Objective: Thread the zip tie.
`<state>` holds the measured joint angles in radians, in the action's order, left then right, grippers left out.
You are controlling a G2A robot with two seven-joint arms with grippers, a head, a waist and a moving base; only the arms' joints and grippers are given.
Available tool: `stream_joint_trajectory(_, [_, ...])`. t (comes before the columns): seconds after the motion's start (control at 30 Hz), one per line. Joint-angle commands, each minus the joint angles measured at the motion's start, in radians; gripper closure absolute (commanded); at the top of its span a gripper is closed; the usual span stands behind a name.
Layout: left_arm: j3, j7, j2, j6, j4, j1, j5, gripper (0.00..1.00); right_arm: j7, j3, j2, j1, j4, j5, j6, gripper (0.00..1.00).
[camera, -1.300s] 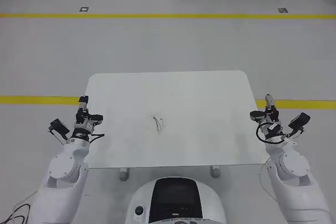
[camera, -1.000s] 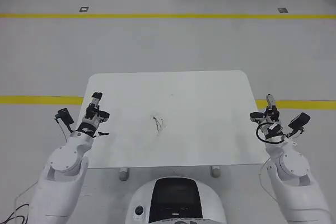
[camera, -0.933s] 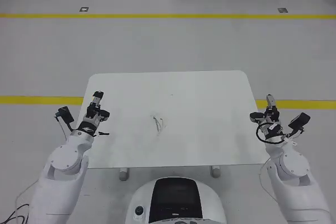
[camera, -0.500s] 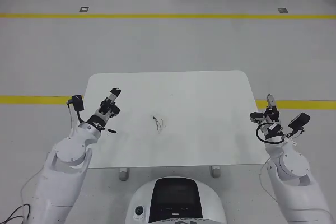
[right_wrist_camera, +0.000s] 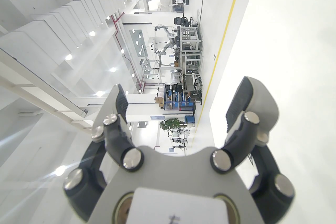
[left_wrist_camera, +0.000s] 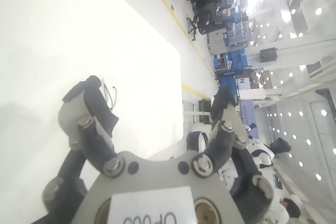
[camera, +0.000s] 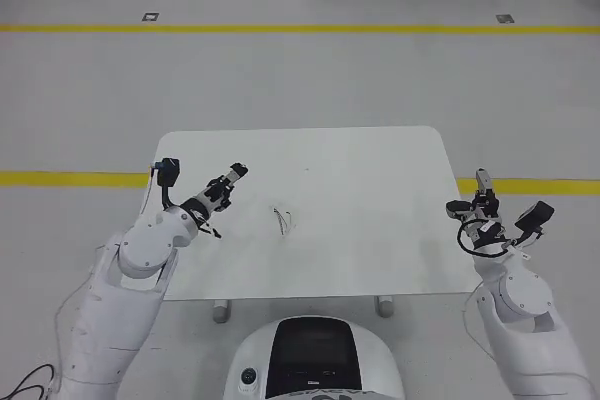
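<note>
A thin dark zip tie (camera: pixel 283 220) lies bent near the middle of the white table (camera: pixel 360 170). In the left wrist view the zip tie (left_wrist_camera: pixel 111 96) shows as a fine looped strand just beyond one finger. My left gripper (camera: pixel 237 173) hovers over the table's left part, a short way left of the tie, pointing to the back right. Its fingers stand open with nothing between them, as the left gripper (left_wrist_camera: pixel 157 88) shows up close. My right gripper (camera: pixel 481 180) stays beside the table's right edge, and the right gripper (right_wrist_camera: pixel 183 96) is open and empty.
The table (left_wrist_camera: pixel 65 25) has rounded corners, and grey floor with yellow lines (camera: pixel 70 178) surrounds it. Workshop racks and chairs (left_wrist_camera: pixel 210 17) stand far off in the room behind.
My left arm has swung from outside the table's left edge in over the tabletop toward the zip tie. The right arm and the tie have stayed put.
</note>
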<state>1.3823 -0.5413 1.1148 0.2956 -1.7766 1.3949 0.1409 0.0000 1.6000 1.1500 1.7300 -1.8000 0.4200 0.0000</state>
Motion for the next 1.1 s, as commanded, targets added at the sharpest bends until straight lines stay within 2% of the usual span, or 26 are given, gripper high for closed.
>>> stream_joint_trajectory(0.0, [-0.039, -0.071, 0.0, 0.044, 0.021, -0.054, 0.056, 0.0, 0.0, 0.0, 0.0, 0.0, 0.0, 0.0, 0.0, 0.0])
stream_joint_trajectory(0.03, [-0.06, -0.114, 0.0, 0.044, 0.045, -0.086, 0.083, 0.0, 0.0, 0.0, 0.0, 0.0, 0.0, 0.0, 0.0, 0.0])
stream_joint_trajectory(0.1, [-0.085, -0.161, 0.002, 0.044, 0.084, -0.126, 0.112, 0.0, 0.0, 0.0, 0.0, 0.0, 0.0, 0.0, 0.0, 0.0])
stream_joint_trajectory(0.13, [-0.101, -0.196, 0.007, 0.044, 0.117, -0.148, 0.102, 0.0, 0.0, 0.0, 0.0, 0.0, 0.0, 0.0, 0.0, 0.0])
stream_joint_trajectory(0.23, [-0.154, -0.282, 0.016, 0.044, 0.187, -0.208, 0.173, 0.0, 0.0, 0.0, 0.0, 0.0, 0.0, 0.0, 0.0, 0.0])
stream_joint_trajectory(1.07, [-0.154, -0.282, 0.016, 0.044, 0.187, -0.208, 0.173, 0.0, 0.0, 0.0, 0.0, 0.0, 0.0, 0.0, 0.0, 0.0])
